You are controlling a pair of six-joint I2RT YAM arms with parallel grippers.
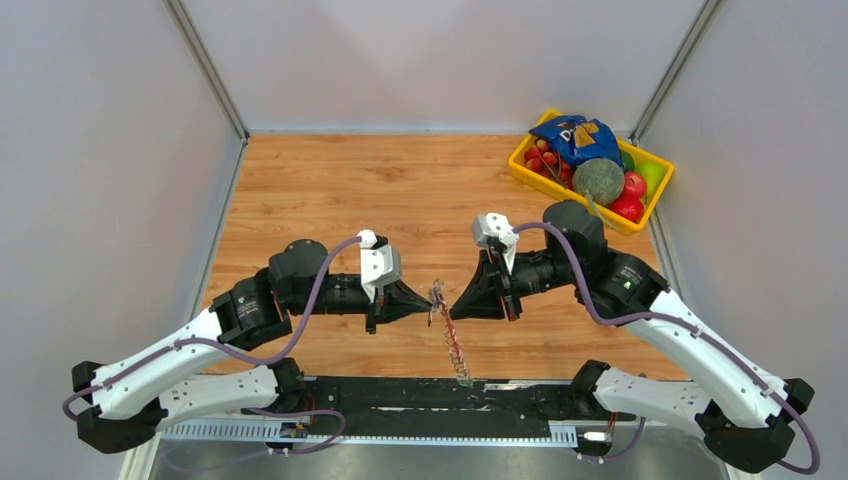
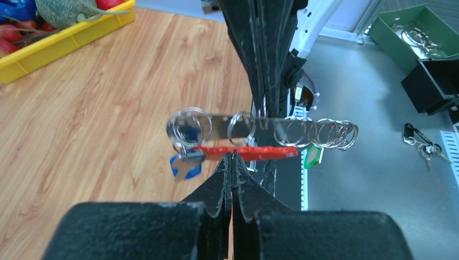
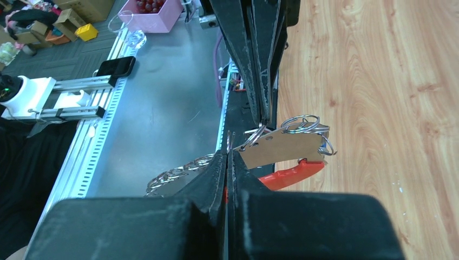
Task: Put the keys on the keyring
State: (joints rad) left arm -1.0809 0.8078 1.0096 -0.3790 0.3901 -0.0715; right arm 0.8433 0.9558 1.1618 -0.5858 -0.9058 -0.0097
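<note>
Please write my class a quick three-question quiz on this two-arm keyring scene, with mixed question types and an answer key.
1. True or false: the left gripper and right gripper are both open.
2. The keyring is: A) in the yellow tray; B) held up between the two grippers; C) lying flat on the table.
3. Fill in: the key dangling from the keyring has a ___ head.
Key: 1 false; 2 B; 3 blue.

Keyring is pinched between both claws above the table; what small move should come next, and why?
Probably keep the left claw steady and rotate the right claw slightly, to feed the blue key along the keyring. Both claws are shut on the keyring in mid-air, and the key hangs at its end ring; whether it is fully threaded is unclear.
</note>
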